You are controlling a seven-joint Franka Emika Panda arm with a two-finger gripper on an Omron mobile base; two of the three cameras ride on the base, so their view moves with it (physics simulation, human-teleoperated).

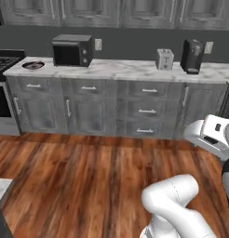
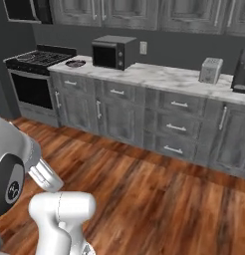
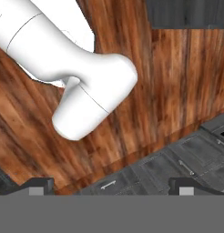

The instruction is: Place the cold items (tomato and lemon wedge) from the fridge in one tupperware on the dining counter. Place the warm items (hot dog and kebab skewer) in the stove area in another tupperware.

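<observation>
The stove area (image 1: 3, 65) is a black range at the left end of the cabinet run, and its burner grates and oven window (image 2: 35, 74) face me across the floor. In the hand view my gripper (image 3: 111, 184) is open, with nothing between its dark fingertips (image 3: 41, 184). It looks down over the wooden floor toward grey drawer fronts. The tomato, lemon wedge, hot dog, kebab skewer, fridge, dining counter and both tupperwares are out of view.
A marble counter (image 1: 125, 69) on grey cabinets carries a small dark dish (image 1: 33, 65), a microwave (image 1: 72, 49), a toaster (image 1: 165, 59) and a coffee machine (image 1: 191, 56). Wooden floor (image 1: 88, 172) lies open before it. A marble-topped corner (image 1: 1, 188) juts in at the lower left.
</observation>
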